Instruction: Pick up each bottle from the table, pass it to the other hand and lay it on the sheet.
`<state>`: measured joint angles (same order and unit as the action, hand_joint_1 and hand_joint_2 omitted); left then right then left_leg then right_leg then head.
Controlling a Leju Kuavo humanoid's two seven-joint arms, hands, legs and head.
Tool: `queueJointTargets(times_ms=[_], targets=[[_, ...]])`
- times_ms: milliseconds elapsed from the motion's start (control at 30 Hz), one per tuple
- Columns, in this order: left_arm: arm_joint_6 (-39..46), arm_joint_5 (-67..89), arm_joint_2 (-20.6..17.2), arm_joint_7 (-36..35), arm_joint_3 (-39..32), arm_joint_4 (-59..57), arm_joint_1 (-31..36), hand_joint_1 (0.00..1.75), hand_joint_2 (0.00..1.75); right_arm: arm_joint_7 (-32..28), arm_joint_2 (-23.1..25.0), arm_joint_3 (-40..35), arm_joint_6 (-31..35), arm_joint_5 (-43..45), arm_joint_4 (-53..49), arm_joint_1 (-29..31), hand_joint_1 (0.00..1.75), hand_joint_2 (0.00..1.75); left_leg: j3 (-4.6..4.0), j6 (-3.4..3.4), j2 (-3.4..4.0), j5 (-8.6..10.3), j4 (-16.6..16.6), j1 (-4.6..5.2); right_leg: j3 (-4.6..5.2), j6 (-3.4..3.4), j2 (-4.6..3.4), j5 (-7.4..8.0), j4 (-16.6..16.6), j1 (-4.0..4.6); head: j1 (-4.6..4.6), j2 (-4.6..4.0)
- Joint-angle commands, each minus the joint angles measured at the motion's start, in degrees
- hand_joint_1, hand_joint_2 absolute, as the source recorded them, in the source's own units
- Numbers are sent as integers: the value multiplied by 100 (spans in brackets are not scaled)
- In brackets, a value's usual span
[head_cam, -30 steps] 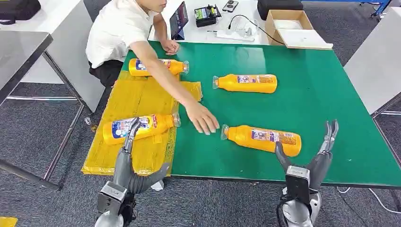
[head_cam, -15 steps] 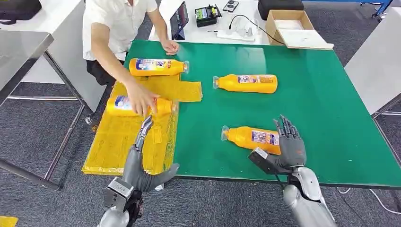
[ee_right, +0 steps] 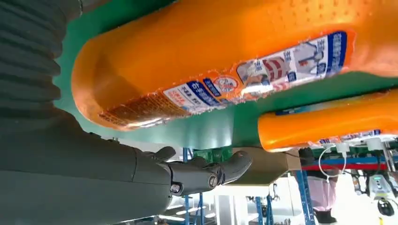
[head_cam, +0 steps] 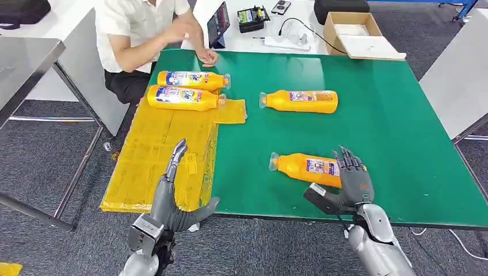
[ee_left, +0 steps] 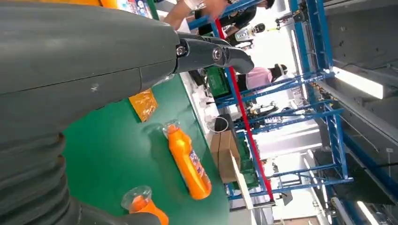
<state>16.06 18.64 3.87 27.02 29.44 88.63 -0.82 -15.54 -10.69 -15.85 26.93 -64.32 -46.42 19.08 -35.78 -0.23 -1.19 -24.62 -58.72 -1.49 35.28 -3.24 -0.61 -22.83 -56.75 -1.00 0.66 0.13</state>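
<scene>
My right hand (head_cam: 352,178) arches over the base end of the nearest bottle (head_cam: 305,167), fingers spread, thumb below it; whether I truly grip it I cannot tell. My left hand (head_cam: 172,198) hangs open and empty above the yellow sheet (head_cam: 151,167). At twelve o'clock from the nearest bottle lies another bottle (head_cam: 299,100) on the green table (head_cam: 397,115). At ten o'clock, two bottles (head_cam: 185,89) rest on the sheet beside a person (head_cam: 135,29).
</scene>
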Motion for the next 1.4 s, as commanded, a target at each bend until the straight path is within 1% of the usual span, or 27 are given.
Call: queueJointTargets(times_ms=[33, 200, 267, 300, 333, 367, 433, 467, 533, 567, 600, 667, 767, 933, 1067, 1133, 1400], targets=[[-2, 18, -41, 1, 122, -353, 169, 0, 175, 6, -26, -338, -132, -27, 410, 104, 0, 175, 37, 13, 13, -9, 13, 4, -35, 16, 5, -8, 12, 3, 0, 0], [-36, 51, -54, 23, 171, -340, 218, 0, 175, 99, -70, -501, -153, -143, 505, 164, 0, 175, 18, 8, 5, -3, 6, 2, -16, 8, 6, -4, 6, 2, 0, 0], [-50, 63, -56, 25, 187, -328, 224, 0, 175, 134, -73, -547, -215, -167, 531, 190, 0, 175, 32, 14, 12, -7, 10, 4, -29, 14, 6, -6, 10, 2, 0, 0], [-72, 173, -23, -98, 161, -320, 193, 0, 175, 861, -139, -857, -905, -880, 812, 396, 0, 175, 20, 9, 9, -4, 6, 2, -17, 10, 4, -3, 7, 2, 0, 0], [-104, 296, 33, -198, 120, -222, 123, 0, 175, 2008, 12, -964, -1352, -1313, 636, 461, 0, 175, 26, 12, 11, -5, 8, 3, -23, 12, 5, -5, 8, 2, 0, 0], [-124, 344, 59, -240, 120, -191, 107, 0, 175, 2226, 126, -954, -1638, -1315, 637, 542, 0, 175, 15, 8, 22, -4, 4, 4, -7, 8, -11, 0, 3, 0, 0, 0], [-139, 406, 82, -289, 109, -203, 127, 0, 175, 2577, 148, -1064, -2101, -1419, 814, 693, 0, 175, 27, 11, 49, -11, 4, 5, -12, 15, -32, 1, 1, 0, -2, 0], [-146, 416, 87, -299, 102, -218, 140, 0, 175, 2627, 142, -1079, -2180, -1420, 885, 729, 0, 175, 21, 8, 40, -7, 4, 1, -13, 12, -26, 4, 4, 3, 2, 0], [-173, 430, 98, -313, 99, -287, 191, 0, 175, 2704, 106, -1065, -2282, -1408, 1099, 795, 0, 175, 59, 1, 60, -15, 11, -2, -34, 18, -32, 12, 16, 9, 4, 0], [-181, 433, 99, -316, 103, -302, 200, 0, 175, 2712, 90, -1064, -2290, -1414, 1129, 803, 0, 175, 66, -2, 37, -10, 10, 1, -40, 15, -10, 4, 16, 4, -4, 0], [-193, 434, 107, -320, 105, -347, 224, 0, 175, 2735, 88, -1055, -2282, -1419, 1216, 829, 0, 175, 69, 2, 32, -5, 12, -1, -43, 19, 1, 3, 19, 8, -4, 0], [-202, 435, 106, -320, 111, -359, 230, 0, 175, 2740, 89, -1032, -2277, -1398, 1233, 832, 0, 175, 85, 1, 34, -7, 11, 1, -42, 17, -11, -1, 20, 5, 0, 0], [-239, 437, 109, -337, 137, -383, 290, 0, 175, 2778, 138, -1020, -2281, -1395, 1355, 918, 0, 175, 84, 3, 37, -4, 11, -1, -61, 15, -20, 6, 20, 6, 0, 0], [-283, 479, 112, -419, 173, -376, 359, 0, 175, 3100, 151, -1048, -2207, -1622, 1404, 997, 0, 175, 86, 7, 37, 6, 11, 0, -66, 19, -17, 21, 20, 6, 0, 0], [-285, 481, 116, -421, 176, -375, 366, 0, 175, 3099, 140, -1042, -2211, -1620, 1406, 1006, 0, 175, 80, 13, 32, 15, 17, 2, -63, 25, -6, 26, 26, 6, 0, 0], [-285, 481, 116, -421, 176, -375, 366, 0, 175, 3099, 140, -1042, -2211, -1620, 1406, 1006, 0, 175, 88, 5, 37, 9, 9, 2, -67, 17, -19, 21, 17, 4, 0, 0], [-285, 481, 116, -421, 176, -375, 366, 0, 175, 3099, 140, -1042, -2211, -1620, 1406, 1006, 0, 175, 87, 6, 38, 10, 10, 2, -67, 17, -20, 22, 17, 3, 0, 0]])
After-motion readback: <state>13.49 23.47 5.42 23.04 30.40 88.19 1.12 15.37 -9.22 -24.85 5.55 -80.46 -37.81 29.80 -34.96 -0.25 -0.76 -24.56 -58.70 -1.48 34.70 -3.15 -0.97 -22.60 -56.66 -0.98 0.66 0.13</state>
